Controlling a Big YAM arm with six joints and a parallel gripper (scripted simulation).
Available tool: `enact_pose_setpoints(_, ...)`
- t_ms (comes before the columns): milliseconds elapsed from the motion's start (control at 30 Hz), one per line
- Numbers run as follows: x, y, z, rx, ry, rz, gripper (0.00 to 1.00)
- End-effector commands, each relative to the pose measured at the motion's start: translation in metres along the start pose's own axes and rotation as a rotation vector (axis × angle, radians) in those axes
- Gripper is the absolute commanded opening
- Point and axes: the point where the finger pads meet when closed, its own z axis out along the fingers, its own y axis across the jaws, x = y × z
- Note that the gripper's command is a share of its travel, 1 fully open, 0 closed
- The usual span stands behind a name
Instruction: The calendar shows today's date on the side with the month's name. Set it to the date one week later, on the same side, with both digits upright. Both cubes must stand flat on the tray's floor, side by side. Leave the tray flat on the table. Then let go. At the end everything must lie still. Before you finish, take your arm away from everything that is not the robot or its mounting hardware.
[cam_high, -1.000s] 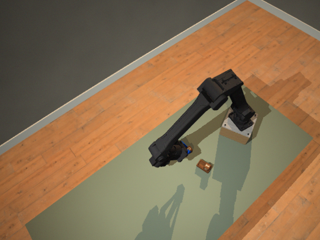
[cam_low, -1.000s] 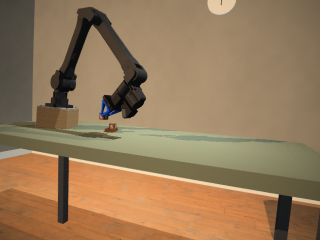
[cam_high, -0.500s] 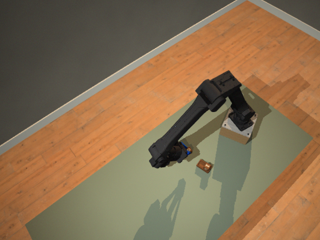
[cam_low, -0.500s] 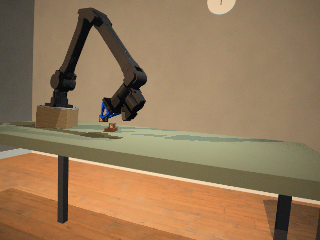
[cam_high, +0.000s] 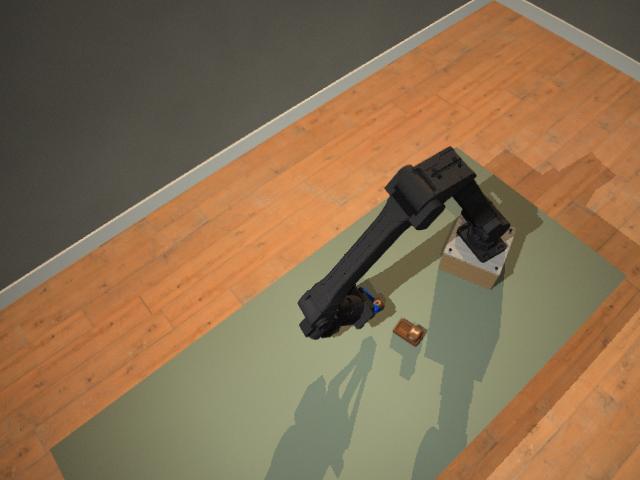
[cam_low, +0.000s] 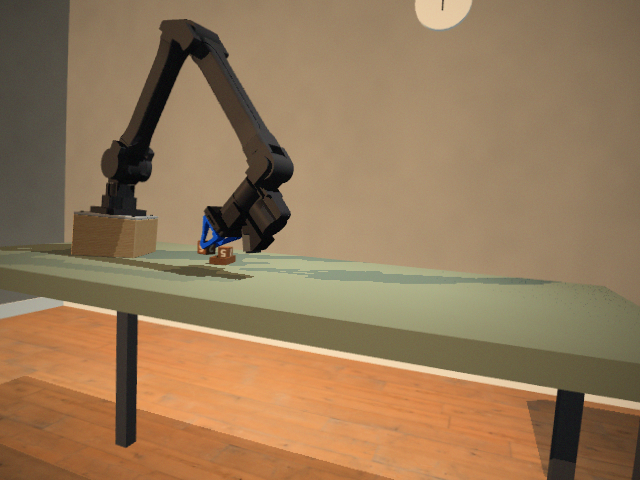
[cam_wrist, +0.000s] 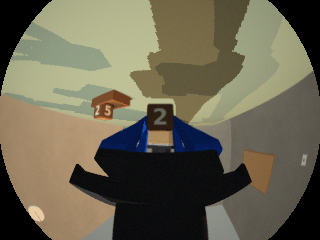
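Note:
My gripper (cam_wrist: 160, 120) has blue fingers and is shut on a brown cube (cam_wrist: 160, 116) whose face toward the wrist camera shows a 2. In the top and exterior views the held cube (cam_high: 378, 302) (cam_low: 202, 249) hangs low over the table, just beside the tray. The small brown tray (cam_high: 407, 329) (cam_low: 222, 259) lies flat on the green table top and holds one cube (cam_wrist: 108, 108) with a 5 on its visible face. In the wrist view the tray (cam_wrist: 111, 100) appears to the left of the held cube, apart from it. The arm hides part of the gripper in the top view.
The arm's base stands on a wooden block (cam_high: 476, 260) (cam_low: 114, 235) at the far end of the table. The table's long edges run on both sides of the tray. A round clock (cam_low: 443, 11) hangs on the wall.

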Motion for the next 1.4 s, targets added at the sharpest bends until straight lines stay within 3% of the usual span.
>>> enact_pose_setpoints(0,-0.01,0.002,-0.002,0.004,-0.021,-0.006,0.27)
enact_pose_setpoints(133,-0.013,0.002,0.0,0.004,-0.022,-0.006,0.27)
enact_pose_setpoints(167,-0.01,0.003,-0.014,0.005,-0.062,-0.007,0.27)
enact_pose_setpoints(233,-0.017,0.002,0.003,0.005,-0.024,-0.006,0.27)
enact_pose_setpoints(300,-0.02,0.003,0.005,0.005,-0.025,-0.006,0.27)
enact_pose_setpoints(567,-0.027,0.004,0.003,0.006,-0.048,-0.007,0.27)
enact_pose_setpoints(733,-0.027,0.004,0.012,0.006,-0.022,-0.006,0.27)
enact_pose_setpoints(1367,-0.029,0.004,0.009,0.007,-0.037,-0.007,0.27)
